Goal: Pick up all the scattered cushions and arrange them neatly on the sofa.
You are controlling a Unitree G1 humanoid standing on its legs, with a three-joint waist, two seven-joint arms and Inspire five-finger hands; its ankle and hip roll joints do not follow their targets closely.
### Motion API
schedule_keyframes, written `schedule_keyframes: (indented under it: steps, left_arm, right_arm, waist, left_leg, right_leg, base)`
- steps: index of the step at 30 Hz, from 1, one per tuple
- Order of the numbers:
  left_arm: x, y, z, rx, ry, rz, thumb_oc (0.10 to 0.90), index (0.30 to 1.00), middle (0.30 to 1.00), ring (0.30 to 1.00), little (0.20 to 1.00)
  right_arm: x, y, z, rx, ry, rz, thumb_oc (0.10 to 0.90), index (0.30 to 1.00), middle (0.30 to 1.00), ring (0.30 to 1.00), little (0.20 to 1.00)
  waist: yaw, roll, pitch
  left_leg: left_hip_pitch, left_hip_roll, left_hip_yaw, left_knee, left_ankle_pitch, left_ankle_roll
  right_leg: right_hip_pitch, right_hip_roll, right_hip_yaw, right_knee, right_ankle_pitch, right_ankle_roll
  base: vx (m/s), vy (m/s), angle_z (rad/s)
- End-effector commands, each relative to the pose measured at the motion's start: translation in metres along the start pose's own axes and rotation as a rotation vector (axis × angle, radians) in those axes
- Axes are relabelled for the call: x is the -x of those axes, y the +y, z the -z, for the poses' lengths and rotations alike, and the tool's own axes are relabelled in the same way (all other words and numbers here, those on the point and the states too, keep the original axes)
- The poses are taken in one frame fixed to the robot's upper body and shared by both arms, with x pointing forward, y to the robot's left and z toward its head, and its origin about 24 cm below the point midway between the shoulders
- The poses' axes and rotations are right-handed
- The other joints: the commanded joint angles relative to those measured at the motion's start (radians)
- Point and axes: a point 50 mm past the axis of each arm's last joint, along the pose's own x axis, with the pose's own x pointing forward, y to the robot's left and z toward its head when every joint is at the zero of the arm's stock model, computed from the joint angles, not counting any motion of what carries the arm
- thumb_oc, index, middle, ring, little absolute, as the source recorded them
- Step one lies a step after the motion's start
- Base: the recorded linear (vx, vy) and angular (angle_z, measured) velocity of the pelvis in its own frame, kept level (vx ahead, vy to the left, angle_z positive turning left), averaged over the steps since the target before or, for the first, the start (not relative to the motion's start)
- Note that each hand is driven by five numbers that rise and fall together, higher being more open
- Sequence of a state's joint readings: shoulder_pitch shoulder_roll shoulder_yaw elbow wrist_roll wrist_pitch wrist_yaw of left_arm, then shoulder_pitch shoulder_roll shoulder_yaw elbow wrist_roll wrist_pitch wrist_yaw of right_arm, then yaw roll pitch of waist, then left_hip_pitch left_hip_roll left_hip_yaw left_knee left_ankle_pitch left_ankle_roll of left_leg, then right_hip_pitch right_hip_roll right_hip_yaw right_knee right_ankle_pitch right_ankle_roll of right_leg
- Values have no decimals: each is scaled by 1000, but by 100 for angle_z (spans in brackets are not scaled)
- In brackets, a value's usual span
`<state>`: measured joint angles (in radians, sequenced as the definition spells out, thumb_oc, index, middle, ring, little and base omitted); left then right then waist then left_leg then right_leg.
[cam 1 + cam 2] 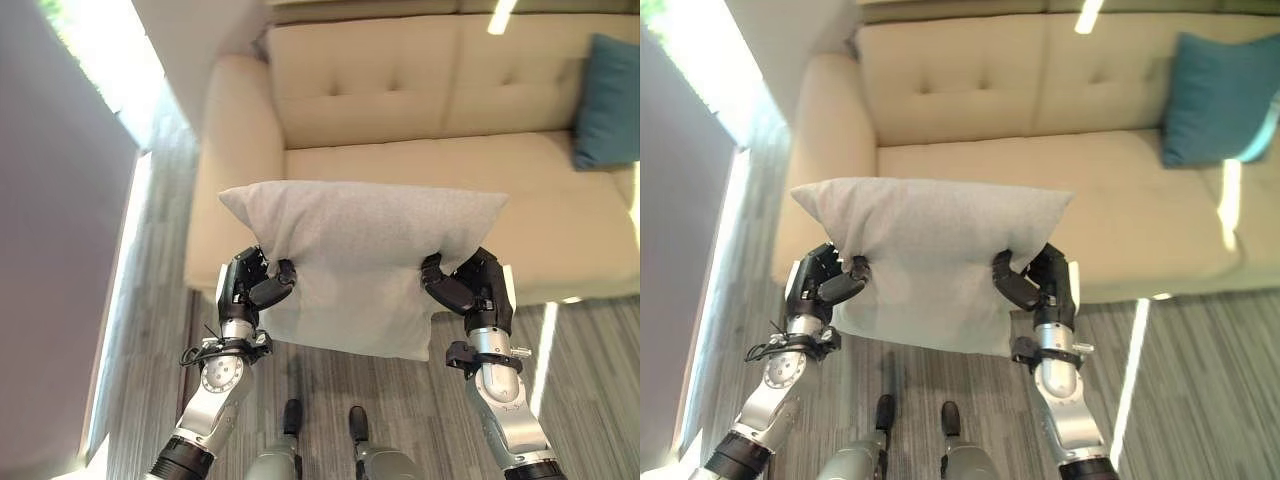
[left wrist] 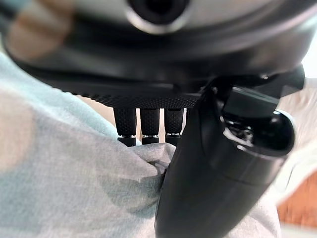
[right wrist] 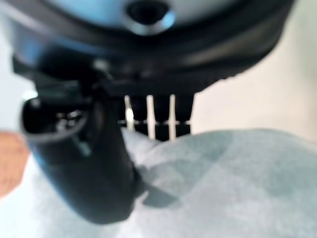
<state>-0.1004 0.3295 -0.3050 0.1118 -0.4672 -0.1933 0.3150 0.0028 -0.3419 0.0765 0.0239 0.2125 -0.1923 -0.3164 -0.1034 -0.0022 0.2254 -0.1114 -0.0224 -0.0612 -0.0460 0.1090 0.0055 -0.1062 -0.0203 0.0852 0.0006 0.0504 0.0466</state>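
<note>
A light grey cushion [image 1: 360, 255] hangs in the air in front of the beige sofa [image 1: 420, 110], held by both hands at its two sides. My left hand [image 1: 258, 282] pinches its left side, thumb in front and fingers behind. My right hand [image 1: 468, 285] grips the right side the same way. In the left wrist view the thumb [image 2: 208, 173] presses into the grey cushion [image 2: 74, 188]. In the right wrist view the thumb [image 3: 94, 173] digs into the cushion [image 3: 223, 188]. A teal cushion [image 1: 608, 100] leans against the sofa's backrest at the right.
The sofa seat [image 1: 1060, 190] lies bare between its left armrest [image 1: 225, 170] and the teal cushion. Grey striped carpet [image 1: 1200, 380] runs in front of the sofa. A bright window strip [image 1: 100, 60] runs along the left wall.
</note>
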Motion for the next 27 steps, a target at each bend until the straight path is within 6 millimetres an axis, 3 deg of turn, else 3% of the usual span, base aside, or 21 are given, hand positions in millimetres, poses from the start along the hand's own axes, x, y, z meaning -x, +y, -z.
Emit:
schedule_keyframes:
  steps: [1,4,5,6,7,8,11,16,19,21,22,23,26,27]
  left_arm:
    - [-3,-24,-48,3,-277,169,400,300,300,300,300]
    - [-3,-17,-49,-5,-278,142,400,300,300,300,300]
    - [-2,-14,-48,-4,-276,130,400,300,300,300,300]
    - [-1,-12,-48,-4,-273,126,400,300,300,300,300]
    - [-1,-12,-47,-4,-273,126,400,300,300,300,300]
    - [-1,-11,-46,-2,-267,127,400,300,300,300,300]
    - [-2,-12,-47,0,-270,136,400,300,300,300,300]
    - [-2,-19,-47,28,-265,166,400,300,300,300,300]
    - [-4,-27,-45,39,-254,192,400,300,300,300,300]
    - [-6,-34,-46,58,-255,208,400,300,300,300,300]
    - [-7,-40,-45,72,-248,218,400,300,300,300,300]
    - [-7,-41,-45,71,-247,223,400,300,300,300,300]
    - [-6,-44,-44,55,-244,247,400,300,300,300,300]
    - [-6,-46,-42,53,-234,258,400,300,300,300,300]
  right_arm:
    - [-4,25,-49,-55,-276,-138,400,300,300,300,300]
    - [-4,32,-48,-80,-265,-157,400,300,300,300,300]
    - [-4,36,-47,-92,-257,-171,400,300,300,300,300]
    - [-4,38,-47,-95,-255,-186,400,300,300,300,300]
    - [-4,38,-47,-95,-254,-187,400,300,300,300,300]
    - [-4,39,-47,-93,-251,-197,400,300,300,300,300]
    - [-4,39,-48,-96,-254,-205,400,300,300,300,300]
    - [-3,34,-46,-88,-245,-188,400,300,300,300,300]
    - [-2,28,-46,-76,-247,-173,400,300,300,300,300]
    - [-3,23,-47,-61,-252,-159,400,300,300,300,300]
    - [-5,21,-47,-41,-253,-158,400,300,300,300,300]
    - [-5,20,-47,-37,-246,-155,400,300,300,300,300]
    - [-5,16,-46,-20,-247,-150,400,300,300,300,300]
    - [-4,13,-45,-2,-246,-139,400,300,300,300,300]
  waist:
    - [34,-4,-134]
    - [53,-3,-124]
    - [67,-2,-122]
    - [72,-3,-129]
    - [71,-2,-129]
    - [80,2,-134]
    - [80,3,-143]
    - [72,-8,-155]
    - [61,-10,-152]
    - [53,-12,-137]
    - [59,-12,-120]
    - [62,-10,-113]
    - [62,-28,-115]
    - [57,-35,-115]
  left_leg:
    - [31,11,78,113,-207,-11]
    - [56,14,129,103,-217,-1]
    - [80,19,164,90,-228,-2]
    - [90,24,184,78,-224,-3]
    - [92,25,184,76,-223,-3]
    - [115,28,207,57,-225,-4]
    - [131,34,223,33,-225,-9]
    - [141,52,215,77,-247,-36]
    - [118,82,207,179,-275,-57]
    - [41,122,206,353,-257,-83]
    - [-22,122,174,469,-209,-92]
    - [-47,119,154,497,-217,-91]
    - [-101,84,134,468,-227,-75]
    - [-123,89,164,434,-232,-69]
  right_leg:
    - [1,-56,-71,130,-90,103]
    - [-44,-77,-114,169,-75,124]
    - [-56,-114,-203,144,-49,131]
    - [-64,-124,-252,111,-31,134]
    - [-61,-123,-252,108,-29,134]
    - [-74,-134,-319,74,-7,136]
    - [-70,-148,-384,50,-2,137]
    - [-15,-128,-376,0,-11,111]
    - [24,-112,-374,-25,-25,93]
    - [54,-103,-389,-34,-41,66]
    - [78,-87,-388,-46,-55,43]
    - [91,-77,-382,-52,-63,36]
    - [100,-81,-381,-70,-63,40]
    - [107,-83,-394,-79,-66,43]
  base:
    - [-23,291,-152]
    - [-29,87,-131]
    - [23,-18,-78]
    - [24,-20,-88]
    - [70,-29,-91]
    - [67,-41,-74]
    - [85,-92,-46]
    - [141,-173,-2]
    - [82,-207,4]
    - [44,-208,15]
    - [83,-189,27]
    - [106,-185,19]
    - [89,-91,-5]
    - [85,-54,3]
